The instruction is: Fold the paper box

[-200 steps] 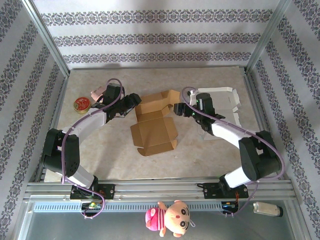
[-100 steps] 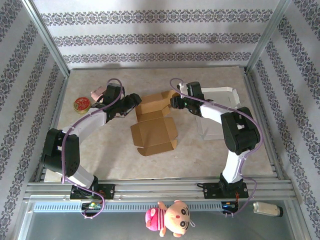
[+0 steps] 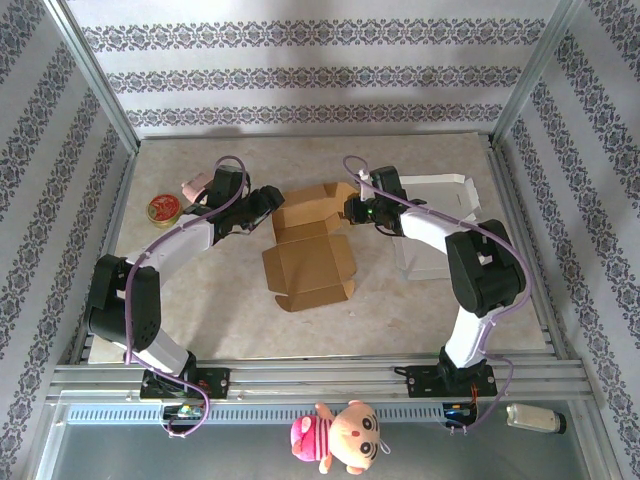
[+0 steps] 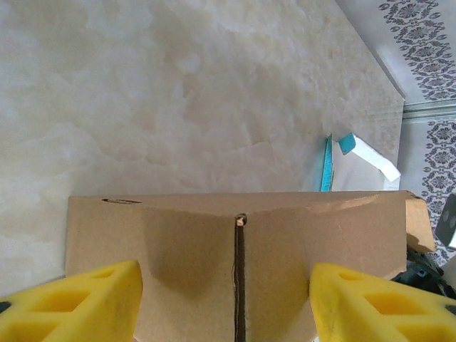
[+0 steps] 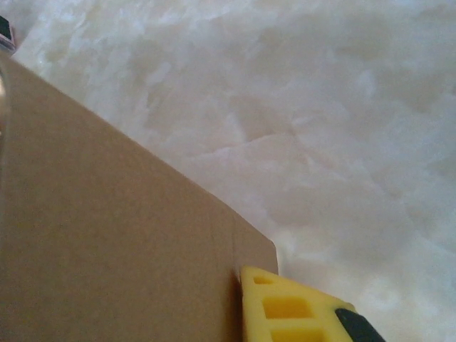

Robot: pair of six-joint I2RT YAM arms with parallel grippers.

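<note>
My right claw (image 3: 350,208) is clamping the paper box's (image 3: 310,262) flap; my left claw (image 3: 268,202) is gaping beside it. The tin's (image 3: 163,208) label by the worktop's (image 3: 420,310) left edge is looking unreadable.

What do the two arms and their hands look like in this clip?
Both arms have white links with black joint housings: left arm, right arm. A thin purple cable loops along each. The left hand and right hand look black from above; the wrist views show chunky yellow fingers with moulded rectangular cut-outs.

Marbled tabletop (image 3: 420,310), striped patterned walls (image 3: 300,75)
</note>
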